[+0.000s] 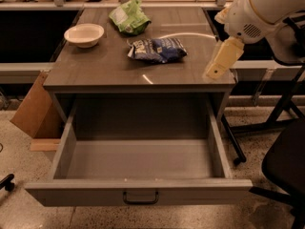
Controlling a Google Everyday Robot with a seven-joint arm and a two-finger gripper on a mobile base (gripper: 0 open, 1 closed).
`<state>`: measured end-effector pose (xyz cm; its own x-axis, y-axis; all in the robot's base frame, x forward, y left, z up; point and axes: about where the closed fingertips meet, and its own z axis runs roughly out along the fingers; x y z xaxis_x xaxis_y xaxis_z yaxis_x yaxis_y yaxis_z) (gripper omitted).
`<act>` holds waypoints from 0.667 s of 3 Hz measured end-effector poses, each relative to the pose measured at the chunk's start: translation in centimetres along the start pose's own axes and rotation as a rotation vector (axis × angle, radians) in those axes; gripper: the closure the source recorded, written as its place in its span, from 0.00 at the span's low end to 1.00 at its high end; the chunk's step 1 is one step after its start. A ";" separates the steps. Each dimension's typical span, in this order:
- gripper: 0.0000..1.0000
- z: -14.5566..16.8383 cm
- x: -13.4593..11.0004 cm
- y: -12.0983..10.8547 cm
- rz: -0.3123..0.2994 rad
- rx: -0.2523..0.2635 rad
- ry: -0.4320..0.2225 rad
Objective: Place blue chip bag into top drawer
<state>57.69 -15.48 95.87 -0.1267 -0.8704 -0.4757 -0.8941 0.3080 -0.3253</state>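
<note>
End effector (214,70) right of blue chip bag (157,50)

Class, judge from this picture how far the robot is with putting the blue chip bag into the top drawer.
Done: the top drawer stands open, nothing inside. In hand: the gripper hangs by the right edge of the tabletop, apart from the blue chip bag. Left: grasp the bag lying on the tabletop and lower it into the drawer.
</note>
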 end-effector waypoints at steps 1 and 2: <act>0.00 4.8 -2.5 -2.7 0.028 -0.036 -0.079; 0.00 10.5 -4.0 -5.0 0.097 -0.089 -0.155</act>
<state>67.23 -9.50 90.83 -0.1524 -0.7667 -0.6237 -0.9161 0.3464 -0.2020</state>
